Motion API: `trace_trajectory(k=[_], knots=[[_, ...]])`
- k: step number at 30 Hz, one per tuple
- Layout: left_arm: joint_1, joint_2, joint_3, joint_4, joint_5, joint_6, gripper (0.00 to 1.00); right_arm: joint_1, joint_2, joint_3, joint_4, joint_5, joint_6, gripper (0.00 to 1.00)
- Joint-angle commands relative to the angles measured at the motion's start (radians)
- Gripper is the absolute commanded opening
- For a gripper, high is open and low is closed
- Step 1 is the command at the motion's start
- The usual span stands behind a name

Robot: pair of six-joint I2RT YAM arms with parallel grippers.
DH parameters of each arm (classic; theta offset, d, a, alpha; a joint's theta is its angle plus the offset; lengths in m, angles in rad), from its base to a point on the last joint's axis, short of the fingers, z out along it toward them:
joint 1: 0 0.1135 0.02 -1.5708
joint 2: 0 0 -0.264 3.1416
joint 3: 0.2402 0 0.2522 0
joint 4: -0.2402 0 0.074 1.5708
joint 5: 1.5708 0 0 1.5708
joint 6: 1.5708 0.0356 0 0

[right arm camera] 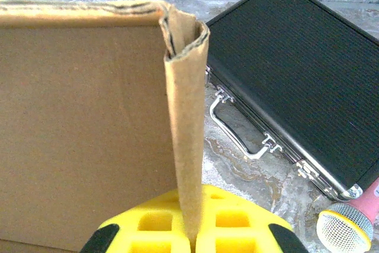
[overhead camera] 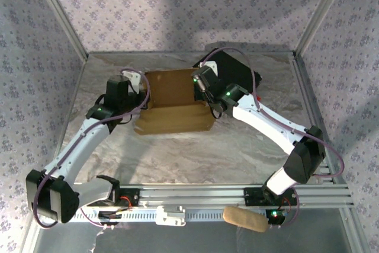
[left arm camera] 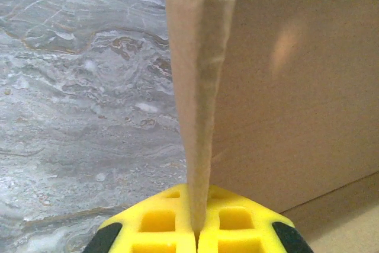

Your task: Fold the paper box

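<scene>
The tan paper box (overhead camera: 173, 102) lies mid-table, its back panel raised and a front flap (overhead camera: 174, 120) sloping toward the arms. My left gripper (overhead camera: 141, 87) is shut on the box's left side wall; in the left wrist view that folded wall (left arm camera: 197, 105) rises out of the yellow fingers (left arm camera: 160, 223), with the box panel (left arm camera: 296, 87) to its right. My right gripper (overhead camera: 203, 90) is shut on the right side wall; the right wrist view shows this doubled edge (right arm camera: 186, 122) pinched between the yellow fingers (right arm camera: 237, 220), the box panel (right arm camera: 83, 122) at its left.
A black case (right arm camera: 296, 75) with a metal handle (right arm camera: 237, 131) lies right of the box, also behind the right gripper (overhead camera: 234, 66). A pink-handled microphone (right arm camera: 349, 220) rests near it. A tan roll (overhead camera: 244, 218) lies on the front rail. Metal frame posts and patterned walls enclose the marbled table (overhead camera: 195, 152).
</scene>
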Motion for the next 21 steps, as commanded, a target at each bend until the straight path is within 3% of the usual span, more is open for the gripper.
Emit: trace_trajectory(k=[1,15,17,21], knots=[[-0.027,-0.005,0.038,0.061,0.006,0.031,0.07,0.023,-0.004,0.015,0.034,-0.050,-0.010,0.00],[-0.027,0.061,0.079,0.064,0.029,0.048,0.17,0.021,-0.018,0.009,0.039,-0.060,-0.007,0.00],[-0.027,0.064,0.078,0.066,0.022,0.048,0.24,0.021,-0.019,0.006,0.041,-0.061,-0.006,0.00],[-0.027,0.066,0.078,0.068,0.014,0.046,0.06,0.019,-0.022,0.005,0.040,-0.063,-0.005,0.00]])
